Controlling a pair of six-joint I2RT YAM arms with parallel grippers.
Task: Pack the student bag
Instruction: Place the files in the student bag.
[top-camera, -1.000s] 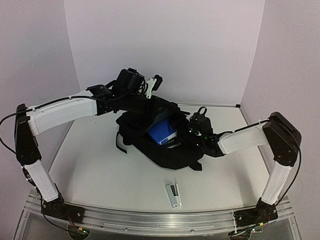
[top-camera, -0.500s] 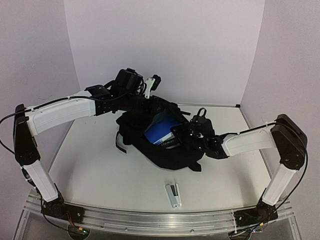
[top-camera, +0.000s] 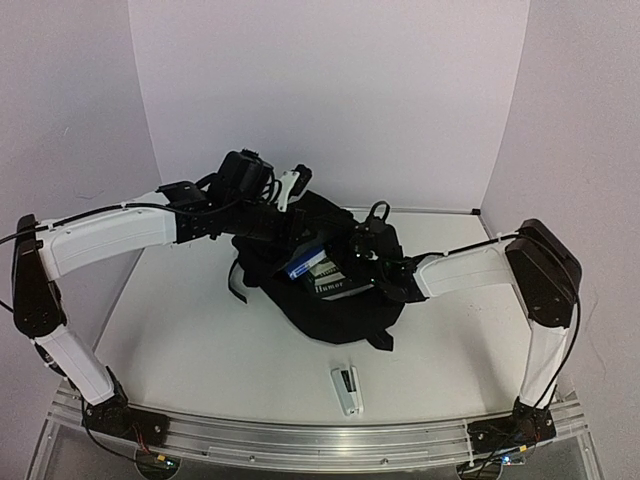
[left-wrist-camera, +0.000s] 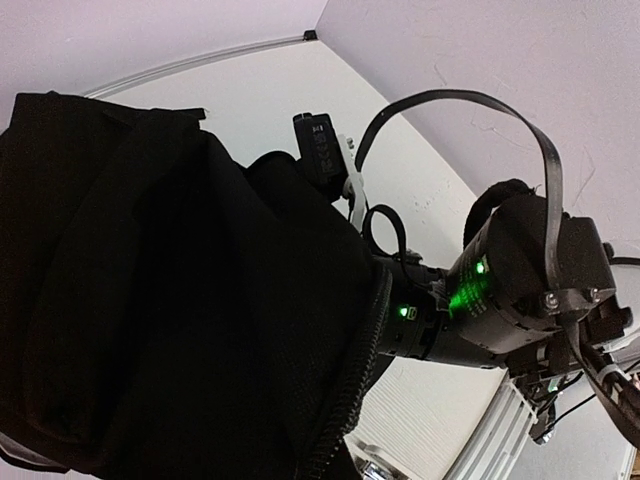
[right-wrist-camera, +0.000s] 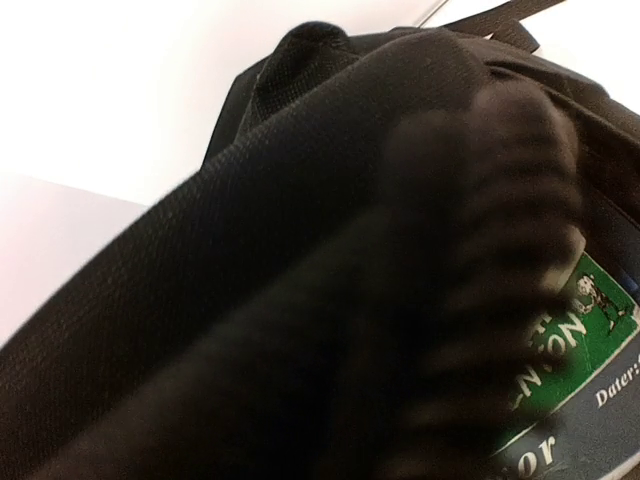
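Reading near to far. A small white stapler-like item (top-camera: 346, 389) lies on the table (top-camera: 200, 340) near the front edge, well apart from everything else and not packed.

Past it, mid-table, the student bag (top-camera: 335, 310) lies with its mouth up and open. Two books sit in the mouth: a blue book (top-camera: 303, 264) on the left and a dark book (top-camera: 332, 283) with a green label just beside it on the right. Both show above the fabric, so not fully seated, I'd judge.

Right gripper (top-camera: 358, 250) is at the right side of the mouth, right by the dark book. Its wrist view gives only blurred black fabric and the label, so I can't tell whether that claw is open, closed or on anything.

At the far rim, left gripper (top-camera: 290, 195) is closed, apparently pinching bag fabric and holding the rim up. Its wrist view is mostly black cloth.

Step in hand, my guess: seating the books in the bag. Next needs left holding the mouth open and right pushing the books down past the rim without snagging fabric. After that, fetch the stapler-like item.
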